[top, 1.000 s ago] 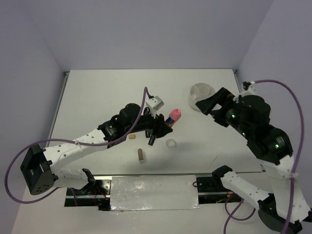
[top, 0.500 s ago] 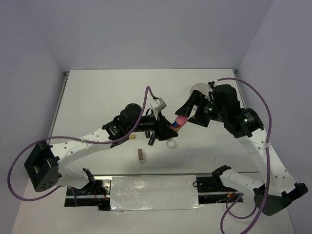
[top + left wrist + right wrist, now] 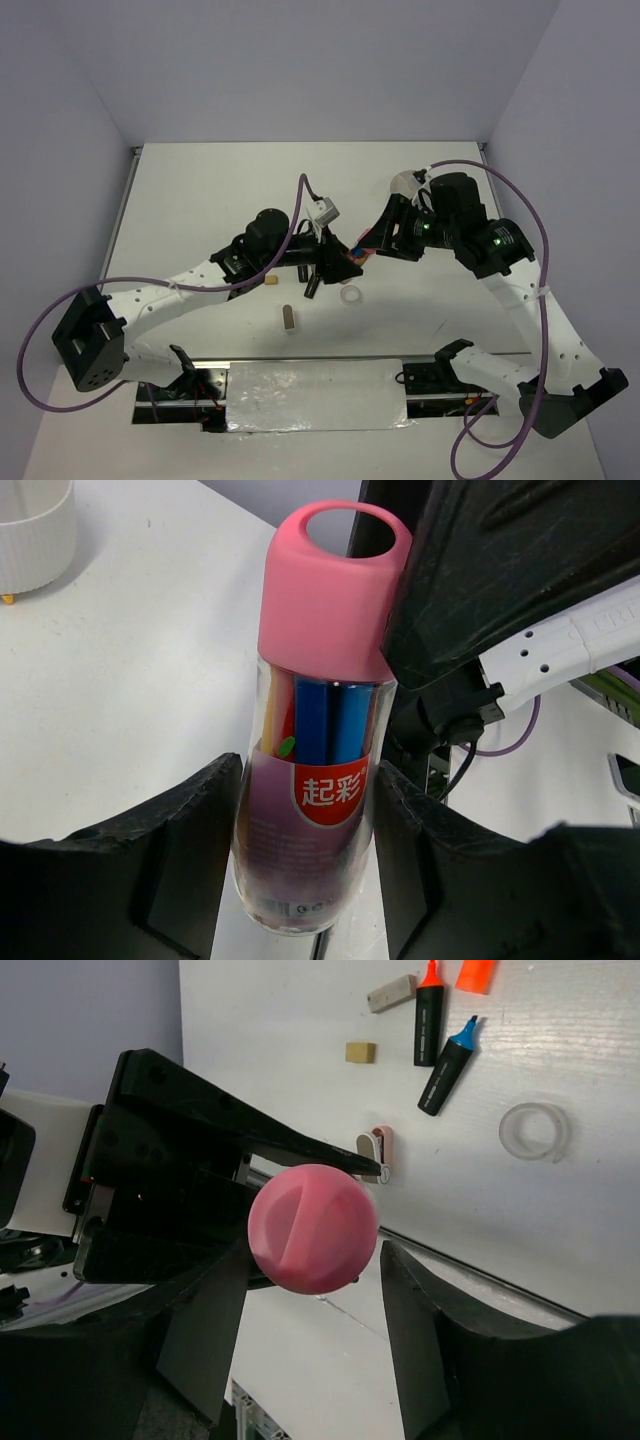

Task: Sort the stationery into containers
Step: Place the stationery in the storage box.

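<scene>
Fingers of your left end effector [image 3: 305, 825] are closed on the lower half of the pink tube [image 3: 322, 670], one on each side of the clear body. They hold it clear of the counter [image 3: 200, 200], with the pink cap [image 3: 313, 1228] pointing at the other arm. Your right end effector [image 3: 312, 1252] is partly closed and straddles that cap. Its own camera shows a gap on both sides, though from the left wrist one black finger looks to be just brushing the cap's edge. Nothing is gripped on that side yet, so the tube hangs between the two arms, near the middle of the counter and above the tape ring [image 3: 350, 296]. Expect the tube to be light and rigid, with colored pens loose inside, so its weight may shift a little. The clear wall looks smooth and likely slippery, and the domed cap gives the fingers little flat surface and might pull off. You would do better to close on the straight wall just under the cap, squarely across its width, before the left side lets go. The white dish [image 3: 400, 183] sits beyond the right arm, partly hidden. The orange-capped marker [image 3: 428, 1015], blue-capped marker [image 3: 450, 1065], tan block [image 3: 361, 1052] and grey block [image 3: 390, 992] lie on the counter, unsorted.
</scene>
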Robot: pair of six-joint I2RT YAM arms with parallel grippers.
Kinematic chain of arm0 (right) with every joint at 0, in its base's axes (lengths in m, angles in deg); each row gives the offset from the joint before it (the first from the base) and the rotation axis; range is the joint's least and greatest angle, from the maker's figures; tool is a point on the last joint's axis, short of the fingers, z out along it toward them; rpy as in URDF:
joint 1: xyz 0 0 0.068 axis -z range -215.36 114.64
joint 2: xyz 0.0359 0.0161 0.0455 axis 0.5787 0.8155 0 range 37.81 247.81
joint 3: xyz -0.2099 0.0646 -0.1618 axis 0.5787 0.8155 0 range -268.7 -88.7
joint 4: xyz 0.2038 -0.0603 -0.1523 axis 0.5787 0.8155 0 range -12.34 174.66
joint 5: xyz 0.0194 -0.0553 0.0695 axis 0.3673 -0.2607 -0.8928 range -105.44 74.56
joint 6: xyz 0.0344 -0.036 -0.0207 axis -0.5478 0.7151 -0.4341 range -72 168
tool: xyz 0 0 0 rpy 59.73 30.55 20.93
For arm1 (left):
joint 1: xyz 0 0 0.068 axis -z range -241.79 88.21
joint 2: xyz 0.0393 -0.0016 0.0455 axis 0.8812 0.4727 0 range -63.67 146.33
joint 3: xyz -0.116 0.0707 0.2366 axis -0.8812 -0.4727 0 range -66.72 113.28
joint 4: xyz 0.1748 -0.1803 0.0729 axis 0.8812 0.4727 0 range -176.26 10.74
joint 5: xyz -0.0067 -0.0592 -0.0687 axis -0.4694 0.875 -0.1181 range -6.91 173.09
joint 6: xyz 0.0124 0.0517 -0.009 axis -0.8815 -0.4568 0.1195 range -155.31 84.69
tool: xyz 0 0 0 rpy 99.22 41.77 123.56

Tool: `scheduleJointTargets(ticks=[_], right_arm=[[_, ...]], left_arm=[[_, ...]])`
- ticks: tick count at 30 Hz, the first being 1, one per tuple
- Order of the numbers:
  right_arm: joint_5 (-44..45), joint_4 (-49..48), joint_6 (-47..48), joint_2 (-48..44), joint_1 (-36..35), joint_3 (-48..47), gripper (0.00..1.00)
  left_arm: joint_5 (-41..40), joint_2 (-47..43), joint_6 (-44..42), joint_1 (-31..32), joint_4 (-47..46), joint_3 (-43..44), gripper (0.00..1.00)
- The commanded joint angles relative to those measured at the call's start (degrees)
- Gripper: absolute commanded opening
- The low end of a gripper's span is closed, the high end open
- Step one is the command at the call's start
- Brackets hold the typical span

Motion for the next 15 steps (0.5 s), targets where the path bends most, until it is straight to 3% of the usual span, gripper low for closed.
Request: scheduleJointTargets(ticks=[1, 9, 12, 15], right_arm=[[-1.9, -2.4, 1.3, 0.3, -0.2, 0.4, 0.62], [-1.7, -7.1, 1.7, 2.7, -0.1, 1.9, 0.64], [-2.7, -7.0, 2.4, 4.0, -0.1, 0.8, 0.56], [-4.8, -7.9, 3.2, 4.5, -0.1, 0.6, 0.22]], left_arm=[[2.3, 0.4, -1.7, -0.2, -5.1, 2.4, 0.0], [3.7, 0.2, -1.2, -0.2, -5.5, 1.8, 0.03], [2.8, -0.2, -1.8, -0.2, -4.4, 2.2, 0.08], [1.8, -0.5, -2.6, -0.3, -3.7, 2.7, 0.16]])
